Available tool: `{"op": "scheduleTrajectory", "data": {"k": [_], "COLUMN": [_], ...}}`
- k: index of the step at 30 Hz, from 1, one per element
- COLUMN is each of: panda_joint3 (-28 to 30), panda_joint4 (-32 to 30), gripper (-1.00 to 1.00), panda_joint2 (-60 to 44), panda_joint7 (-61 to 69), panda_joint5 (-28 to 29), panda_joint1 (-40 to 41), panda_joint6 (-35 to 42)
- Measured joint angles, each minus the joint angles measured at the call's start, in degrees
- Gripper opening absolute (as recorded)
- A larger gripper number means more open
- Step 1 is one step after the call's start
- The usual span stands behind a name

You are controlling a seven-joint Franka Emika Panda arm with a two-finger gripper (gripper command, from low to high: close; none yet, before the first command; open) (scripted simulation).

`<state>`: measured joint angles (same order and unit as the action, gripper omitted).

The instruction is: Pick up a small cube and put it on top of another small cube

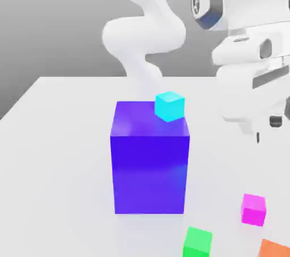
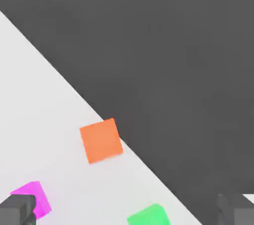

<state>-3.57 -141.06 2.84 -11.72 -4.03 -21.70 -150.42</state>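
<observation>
Over on the exterior view's right, the magenta cube (image 1: 253, 210) just sits on the table (image 1: 62, 165), near the green cube (image 1: 197, 243). The tool (image 2: 127, 210) hangs up above with its fingers spread wide, gripping nothing.

One cube (image 1: 170, 106) sits on the block (image 1: 149, 165). Another cube (image 1: 253, 210), a third cube (image 1: 197, 243) and a fourth cube (image 1: 274, 249) lie before it (toward the exterior view's right).

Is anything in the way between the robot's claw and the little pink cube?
Nothing visible stands between the claw and the pink cube; the big blue block stands off to the exterior view's left.
</observation>
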Motion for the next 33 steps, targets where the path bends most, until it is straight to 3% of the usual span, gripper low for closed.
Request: {"op": "scheduleTrajectory", "data": {"k": [7, 12, 13, 20, 25, 31, 33], "panda_joint3": [-1.63, 0.18, 0.47, 0.47, -1.0, 5.82, 6.59], "panda_joint4": [-3.04, -1.62, -1.34, -1.33, -3.06, 2.61, 3.58], "gripper": [0.0, 0.0, -1.0, -1.0, -1.0, -1.0, -1.0], "panda_joint2": [-14.47, -24.86, -26.31, -26.36, -17.44, -13.41, -15.64], "panda_joint7": [5.91, 5.13, 4.98, 4.78, 6.38, 12.59, 13.64], "panda_joint5": [6.15, 8.87, 9.07, 9.31, 7.3, 3.42, 2.64], "panda_joint1": [-4.87, -6.97, -7.23, -7.21, -5.91, 4.01, 5.49], "panda_joint6": [-6.57, -14.23, -15.38, -15.33, -8.15, 1.51, 0.22]}}
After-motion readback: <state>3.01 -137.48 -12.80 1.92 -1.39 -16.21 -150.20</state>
